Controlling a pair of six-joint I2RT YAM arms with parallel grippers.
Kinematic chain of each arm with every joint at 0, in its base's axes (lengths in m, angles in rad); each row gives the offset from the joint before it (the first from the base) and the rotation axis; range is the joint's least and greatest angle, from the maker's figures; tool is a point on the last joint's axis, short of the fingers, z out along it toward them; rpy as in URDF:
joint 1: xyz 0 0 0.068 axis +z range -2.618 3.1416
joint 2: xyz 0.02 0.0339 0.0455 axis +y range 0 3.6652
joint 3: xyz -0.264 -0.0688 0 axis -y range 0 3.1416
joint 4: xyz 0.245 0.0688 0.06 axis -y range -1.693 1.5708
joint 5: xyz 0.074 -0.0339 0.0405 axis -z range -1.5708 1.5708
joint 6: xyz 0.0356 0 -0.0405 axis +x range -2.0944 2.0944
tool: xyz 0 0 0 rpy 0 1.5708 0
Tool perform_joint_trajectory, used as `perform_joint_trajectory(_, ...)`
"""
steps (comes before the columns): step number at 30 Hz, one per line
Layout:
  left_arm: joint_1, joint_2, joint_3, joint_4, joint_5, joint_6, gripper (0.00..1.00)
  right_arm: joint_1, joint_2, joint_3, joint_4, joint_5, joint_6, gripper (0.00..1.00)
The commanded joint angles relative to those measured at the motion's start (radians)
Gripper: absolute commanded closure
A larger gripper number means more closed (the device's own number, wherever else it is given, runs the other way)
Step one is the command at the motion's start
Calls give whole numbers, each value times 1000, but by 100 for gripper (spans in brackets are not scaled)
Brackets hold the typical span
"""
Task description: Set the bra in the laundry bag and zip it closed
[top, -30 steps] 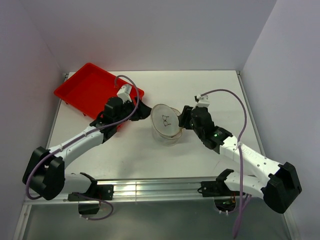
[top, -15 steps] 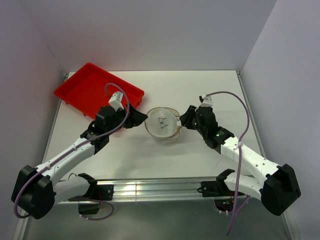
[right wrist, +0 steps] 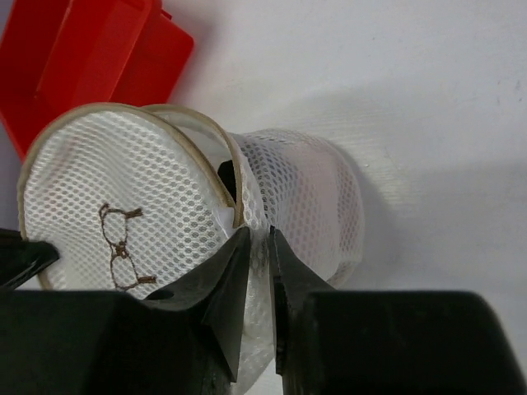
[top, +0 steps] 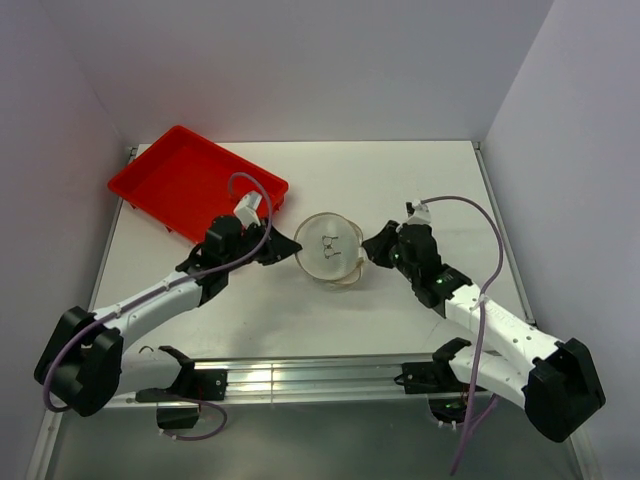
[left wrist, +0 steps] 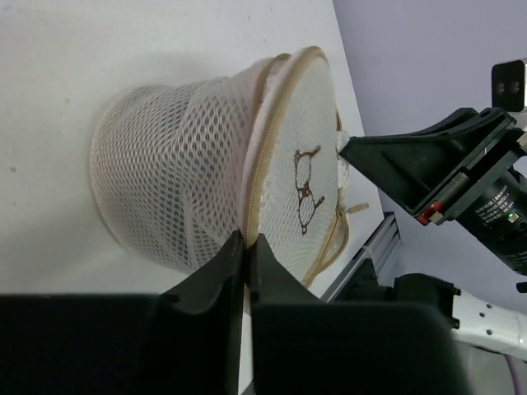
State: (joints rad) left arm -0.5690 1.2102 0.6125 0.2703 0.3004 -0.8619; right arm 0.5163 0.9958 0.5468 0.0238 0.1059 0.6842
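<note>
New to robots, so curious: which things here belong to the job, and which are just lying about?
Job: laundry bag, left hand, right hand (both gripping it); bra not clearly visible.
Lying about: red tray, untouched.

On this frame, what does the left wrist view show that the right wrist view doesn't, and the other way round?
Only the left wrist: the right gripper at the far side of the laundry bag, and the metal rail along the table edge.
Only the right wrist: the red tray beyond the bag, and a dark gap between lid and body, so the bag looks partly open.
Both: the mesh bag, the glasses mark on its lid, and that camera's own jaws pinched at the rim.
</note>
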Motion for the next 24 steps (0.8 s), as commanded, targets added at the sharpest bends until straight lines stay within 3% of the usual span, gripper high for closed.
perform_joint_trajectory(1,0,43,85,115,39,20,94,-7,-48,-30,62,-57,53,78)
perform_joint_trajectory(2,1,58,99,128,54,24,100,-6,-57,-37,68,-72,63,79)
perform_joint_trajectory(7,18,143,156,211,141,3,100,-6,-88,-109,140,-175,167,81)
perform_joint_trajectory(11,43,181,173,241,224,-29,100,-4,-153,-133,123,-132,176,81)
perform_joint_trajectory(18,87,210,127,371,361,-176,100,-7,-212,-47,-16,-19,39,42)
perform_joint_trajectory(24,93,184,119,418,401,-233,100,-9,-224,17,-16,-11,-67,42)
